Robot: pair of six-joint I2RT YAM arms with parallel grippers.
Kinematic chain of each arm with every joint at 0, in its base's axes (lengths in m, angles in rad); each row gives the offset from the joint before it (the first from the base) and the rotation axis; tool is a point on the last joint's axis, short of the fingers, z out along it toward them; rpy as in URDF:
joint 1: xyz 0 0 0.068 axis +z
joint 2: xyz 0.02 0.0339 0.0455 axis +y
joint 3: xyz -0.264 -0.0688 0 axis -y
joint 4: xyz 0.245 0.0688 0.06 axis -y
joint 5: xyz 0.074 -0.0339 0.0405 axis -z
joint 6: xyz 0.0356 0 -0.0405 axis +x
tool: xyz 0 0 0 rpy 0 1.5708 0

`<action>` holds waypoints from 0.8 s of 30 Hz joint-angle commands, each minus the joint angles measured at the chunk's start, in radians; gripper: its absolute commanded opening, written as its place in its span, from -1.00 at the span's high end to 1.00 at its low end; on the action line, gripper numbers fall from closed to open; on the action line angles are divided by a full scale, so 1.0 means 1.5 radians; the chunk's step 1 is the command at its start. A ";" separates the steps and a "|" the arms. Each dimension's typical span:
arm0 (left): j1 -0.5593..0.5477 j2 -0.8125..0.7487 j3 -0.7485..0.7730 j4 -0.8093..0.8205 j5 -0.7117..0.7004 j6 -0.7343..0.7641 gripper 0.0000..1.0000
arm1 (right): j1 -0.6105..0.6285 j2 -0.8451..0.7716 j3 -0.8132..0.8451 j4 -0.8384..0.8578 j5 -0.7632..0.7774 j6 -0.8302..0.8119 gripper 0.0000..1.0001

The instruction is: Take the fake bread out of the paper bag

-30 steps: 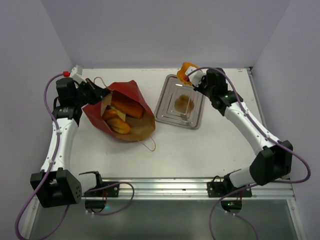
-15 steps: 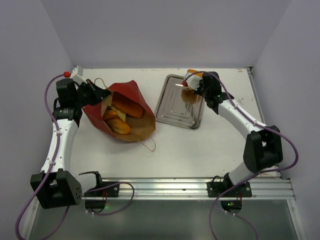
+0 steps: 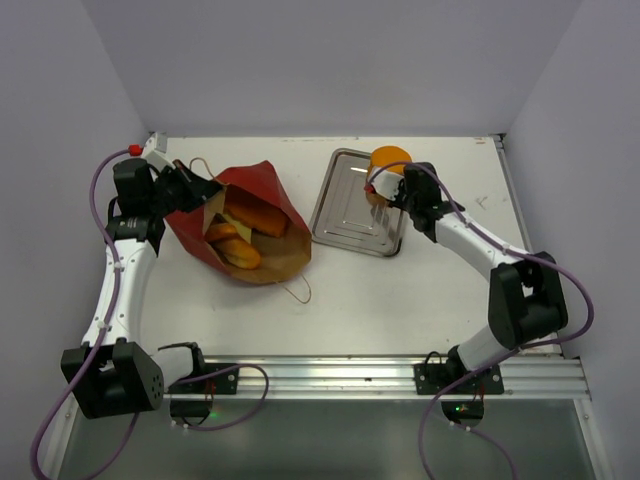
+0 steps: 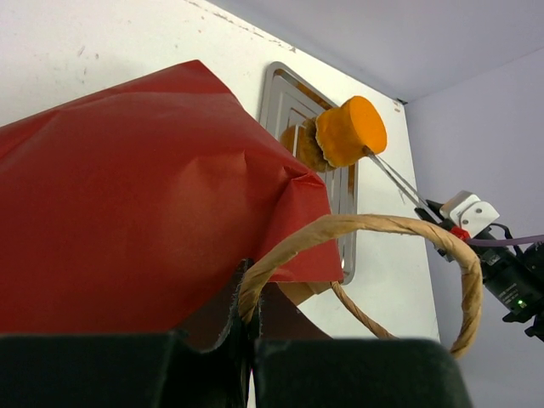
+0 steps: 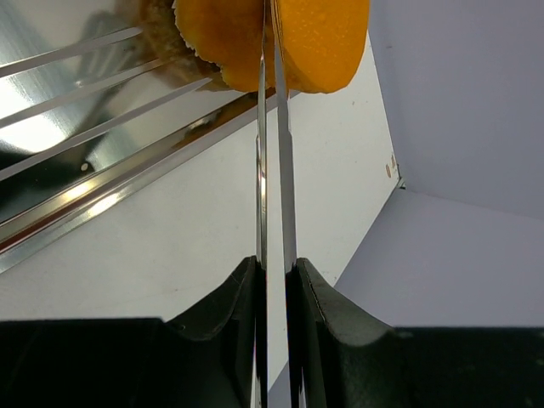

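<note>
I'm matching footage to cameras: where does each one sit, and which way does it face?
Top external: above and behind the robot, facing down at the white table; left arm and right arm show.
Left wrist: on the left arm, looking past the left gripper, shut on the red paper bag, toward the rectangular metal tray.
Right wrist: looks along the right gripper, pinching the round orange toy bun.
Shared: all three show bun and tray.

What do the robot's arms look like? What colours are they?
Both arms are white tubes with black joints, and a purple cable loops along each. The left one has a red knob. The right hand has long, thin silver fingers.
</note>
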 commanded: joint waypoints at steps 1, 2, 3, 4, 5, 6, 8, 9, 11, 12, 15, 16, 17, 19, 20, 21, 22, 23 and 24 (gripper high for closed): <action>0.004 -0.009 -0.005 0.005 0.007 0.015 1.00 | -0.001 -0.047 -0.006 0.024 -0.018 0.008 0.79; 0.004 -0.009 -0.005 0.005 0.007 0.015 1.00 | -0.001 -0.053 -0.007 0.021 -0.020 0.012 0.75; 0.003 -0.009 -0.005 0.005 0.007 0.014 1.00 | -0.001 -0.057 -0.006 0.018 -0.023 0.022 0.71; 0.004 -0.009 -0.005 0.004 0.007 0.015 1.00 | -0.001 -0.058 -0.004 0.011 -0.024 0.028 0.67; 0.004 -0.009 -0.004 0.004 0.007 0.015 1.00 | -0.001 -0.061 -0.001 0.006 -0.030 0.032 0.60; 0.004 -0.009 -0.004 0.004 0.007 0.015 1.00 | -0.001 -0.062 0.007 0.001 -0.032 0.042 0.57; 0.004 -0.009 -0.002 0.002 0.007 0.015 1.00 | -0.001 -0.064 0.014 -0.007 -0.035 0.050 0.49; 0.004 -0.009 -0.002 0.001 0.007 0.016 1.00 | -0.001 -0.066 0.020 -0.009 -0.037 0.059 0.46; 0.004 -0.009 0.000 -0.002 0.006 0.017 1.00 | -0.001 -0.069 0.028 -0.016 -0.042 0.069 0.38; 0.004 -0.009 0.000 -0.003 0.006 0.017 1.00 | -0.001 -0.070 0.030 -0.020 -0.043 0.073 0.37; 0.004 -0.009 0.001 -0.004 0.006 0.017 1.00 | -0.001 -0.074 0.034 -0.027 -0.049 0.081 0.31; 0.004 -0.009 0.001 -0.004 0.006 0.017 1.00 | -0.001 -0.073 0.034 -0.031 -0.050 0.082 0.30; 0.004 -0.010 0.001 -0.004 0.006 0.018 1.00 | -0.001 -0.074 0.034 -0.032 -0.052 0.086 0.28; 0.004 -0.009 0.002 -0.005 0.006 0.018 1.00 | -0.001 -0.077 0.033 -0.035 -0.055 0.089 0.25; 0.004 -0.010 0.002 -0.005 0.006 0.018 1.00 | 0.000 -0.078 0.033 -0.035 -0.056 0.093 0.24; 0.004 -0.010 0.002 -0.006 0.006 0.019 1.00 | -0.001 -0.080 0.034 -0.038 -0.058 0.094 0.23; 0.004 -0.010 0.003 -0.007 0.006 0.019 1.00 | -0.002 -0.082 0.034 -0.040 -0.060 0.096 0.21; 0.004 -0.009 0.003 -0.007 0.006 0.019 1.00 | -0.001 -0.083 0.038 -0.043 -0.061 0.100 0.21; 0.004 -0.009 0.004 -0.008 0.006 0.019 1.00 | -0.001 -0.084 0.041 -0.045 -0.063 0.103 0.20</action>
